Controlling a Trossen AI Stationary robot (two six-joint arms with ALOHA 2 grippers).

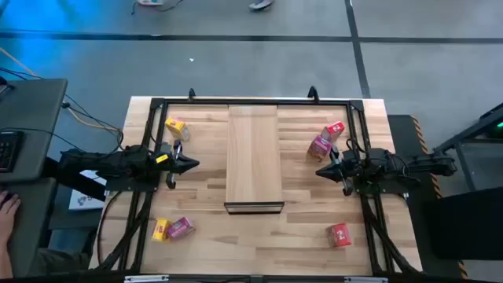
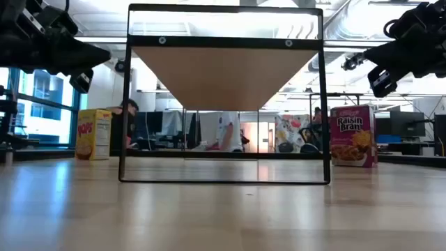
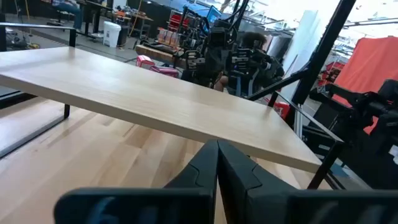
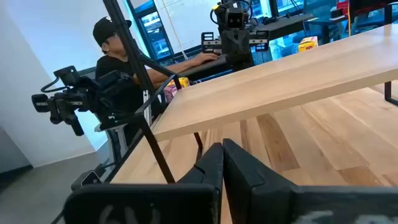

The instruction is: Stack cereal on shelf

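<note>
At the counter's middle the shelf (image 1: 253,153) stands bare; all six boxes lie on the counter, the nearest pink box (image 1: 319,147) near the front left corner. Both grippers, left (image 1: 191,164) and right (image 1: 322,170), hover pressed together, empty. No step begun; the next move calls for spreading over a box.

The tabletop (image 1: 204,236) is of butcher-block wood, and a black frame (image 1: 161,103) runs around its edges. At the left of the table stands a grey desk (image 1: 31,134) with a keyboard (image 1: 6,149) on it. A person (image 4: 115,56) in a dark cap sits there, one hand (image 1: 8,206) near the desk. The floor (image 1: 259,67) is grey.
</note>
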